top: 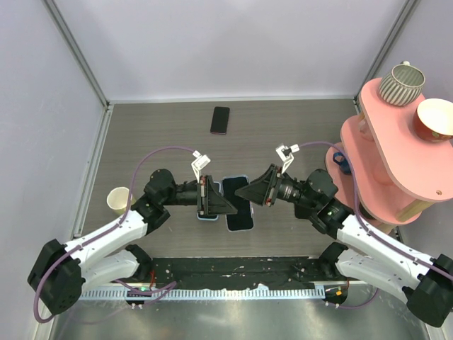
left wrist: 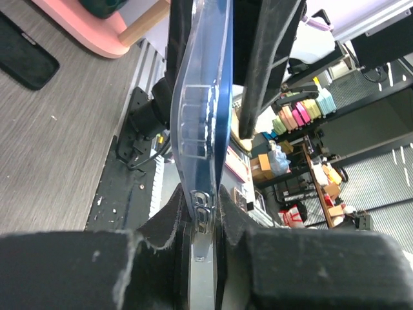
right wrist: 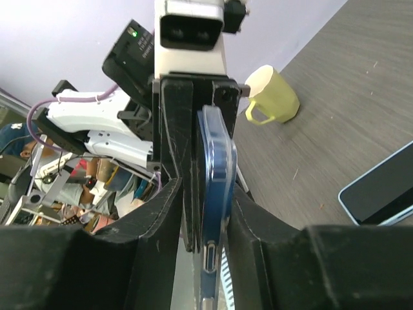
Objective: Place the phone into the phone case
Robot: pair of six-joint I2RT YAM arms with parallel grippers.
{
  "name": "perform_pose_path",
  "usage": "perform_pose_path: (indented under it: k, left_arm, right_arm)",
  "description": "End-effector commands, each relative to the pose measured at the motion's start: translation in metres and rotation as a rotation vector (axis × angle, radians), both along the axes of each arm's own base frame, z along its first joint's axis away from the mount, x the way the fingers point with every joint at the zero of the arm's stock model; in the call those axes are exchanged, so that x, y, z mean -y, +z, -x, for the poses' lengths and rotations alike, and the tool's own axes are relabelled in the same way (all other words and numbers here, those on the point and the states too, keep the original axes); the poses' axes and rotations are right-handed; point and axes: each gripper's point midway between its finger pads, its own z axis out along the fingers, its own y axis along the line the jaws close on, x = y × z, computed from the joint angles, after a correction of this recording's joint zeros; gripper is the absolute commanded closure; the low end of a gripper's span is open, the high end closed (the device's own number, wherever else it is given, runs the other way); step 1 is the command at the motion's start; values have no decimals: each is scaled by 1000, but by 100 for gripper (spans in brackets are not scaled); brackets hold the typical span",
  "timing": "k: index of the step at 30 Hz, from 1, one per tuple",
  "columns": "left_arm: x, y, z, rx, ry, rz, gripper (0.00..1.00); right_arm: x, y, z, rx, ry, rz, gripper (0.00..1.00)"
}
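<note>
Top view, hands: left hand (top: 223, 204) and right hand (top: 251, 191) meet tip to tip over the middle of the tabletop (top: 304, 127), and the phone in its case shows face up between their fingers
Top view, below them: a blue-rimmed phone (top: 235, 184) lies flat on the tabletop under the hands; a pink-rimmed phone (top: 220, 120) sits well apart on the far side
Left wrist, grip: pads clamped on one end of the phone case (left wrist: 193, 123), seen edge-on and lifted off the tabletop
Left wrist, contents: the dark shape against the shell's right side is a finger of the right hand; the shell wall seems to bow midway
Right wrist, grip: pads still open around the opposite end, closing, with a port opening visible in the edge; I cannot tell whether that end is fully seated
Step in hand: probably pressing the phone home in the case, held in the left hand
Next move calls for: an even squeeze along the bowed stretch while the other hand holds steady, so the rim snaps over without slipping
</note>
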Motion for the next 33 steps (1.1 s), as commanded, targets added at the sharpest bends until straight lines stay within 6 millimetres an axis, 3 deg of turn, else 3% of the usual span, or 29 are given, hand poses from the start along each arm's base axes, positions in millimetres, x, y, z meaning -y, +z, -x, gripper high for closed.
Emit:
perform_pose_path:
  k: [1, 4, 6, 8, 13, 19, 21, 24, 30, 31, 33]
  left_arm:
    - [-2, 17, -20, 44, 131, 26, 100]
    - [-3, 17, -22, 50, 150, 14, 100]
    - [-5, 16, -26, 50, 169, -7, 86]
    - [-7, 17, -29, 48, 196, -20, 73]
    - [-14, 28, -32, 59, 220, -1, 54]
    - [-13, 31, -31, 56, 215, 11, 50]
    - [-12, 33, -30, 60, 201, 22, 50]
    - [-10, 33, -28, 61, 181, 32, 60]
    - [-11, 28, -27, 73, 174, -3, 92]
    - [-13, 19, -31, 44, 197, -50, 97]
    - [-15, 19, -35, 91, 221, -85, 100]
  right_arm:
    - [-2, 10, 29, 41, 140, -45, 69]
    - [1, 11, 32, 61, 137, -39, 94]
    - [4, 14, 34, 80, 132, -40, 99]
    - [5, 10, 37, 81, 138, -26, 99]
    - [7, 0, 45, 63, 172, -24, 99]
    - [8, -3, 50, 48, 196, -49, 99]
    - [7, -6, 50, 39, 198, -48, 99]
    - [7, -5, 49, 36, 195, -55, 99]
    - [6, -1, 46, 42, 185, -64, 99]
    - [6, -1, 44, 46, 176, -61, 99]
    - [5, -3, 43, 43, 172, -51, 99]
